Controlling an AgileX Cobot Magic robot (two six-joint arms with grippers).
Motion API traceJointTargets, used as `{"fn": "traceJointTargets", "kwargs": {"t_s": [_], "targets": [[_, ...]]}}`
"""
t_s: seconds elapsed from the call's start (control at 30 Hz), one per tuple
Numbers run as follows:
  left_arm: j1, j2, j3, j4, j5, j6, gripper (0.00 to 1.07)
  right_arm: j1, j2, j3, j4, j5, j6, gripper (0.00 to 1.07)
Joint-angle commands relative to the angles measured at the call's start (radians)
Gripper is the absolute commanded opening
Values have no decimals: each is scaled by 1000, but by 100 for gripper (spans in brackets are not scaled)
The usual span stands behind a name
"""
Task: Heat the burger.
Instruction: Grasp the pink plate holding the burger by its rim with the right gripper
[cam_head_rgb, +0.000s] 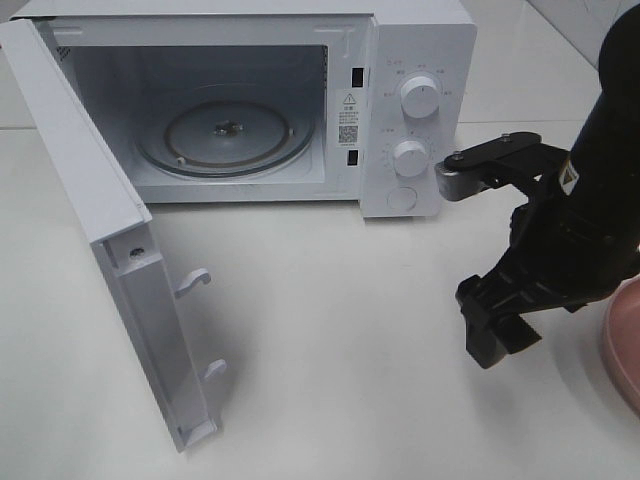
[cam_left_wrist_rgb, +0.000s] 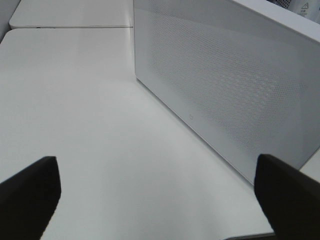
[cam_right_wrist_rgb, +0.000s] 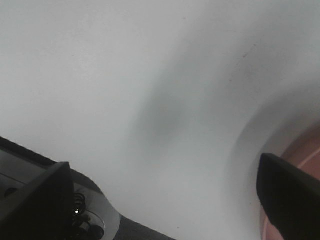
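My right end effector (cam_head_rgb: 500, 335) hangs low over the white bench (cam_head_rgb: 330, 330), to the right of the microwave (cam_head_rgb: 415, 40) and just beside the pink plate (cam_head_rgb: 625, 340) at the edge of the overhead view. Its fingers (cam_right_wrist_rgb: 35, 200) stand wide apart with only bare bench between them, so it has hold of nothing, and in the wrist view a curve of the plate's rim shows past one fingertip. My left end effector (cam_left_wrist_rgb: 160, 200) is spread just as wide and also grips nothing. It faces a white dotted panel of the microwave across a stretch of bench, and the overhead camera does not catch it. The microwave door (cam_head_rgb: 90, 190) is swung fully out to the left, and inside, the glass turntable (cam_head_rgb: 225, 130) carries nothing. Two round knobs (cam_head_rgb: 418, 97) sit one above the other on the control panel. The burger shows in none of my three views, so I cannot tell where it is.
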Motion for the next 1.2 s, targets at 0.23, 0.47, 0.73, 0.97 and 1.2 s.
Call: {"fn": "traceJointTargets", "kwargs": {"t_s": [0.23,0.47,0.73,0.97,1.2], "targets": [[-1,-18,1,-11,-2,1,98,-123,-7,-9,-15,42,27,92],[-1,-18,1,-11,-2,1,98,-232,-7,3,-19,38,44,90],[-1,-18,1,-11,-2,1,98,-328,-7,75,-35,-27,76,88],[-1,-18,1,-11,-2,1,98,-367,5,133,-44,-129,106,86],[-1,-18,1,-11,-2,1,98,-368,88,170,-91,-228,190,84]]}}
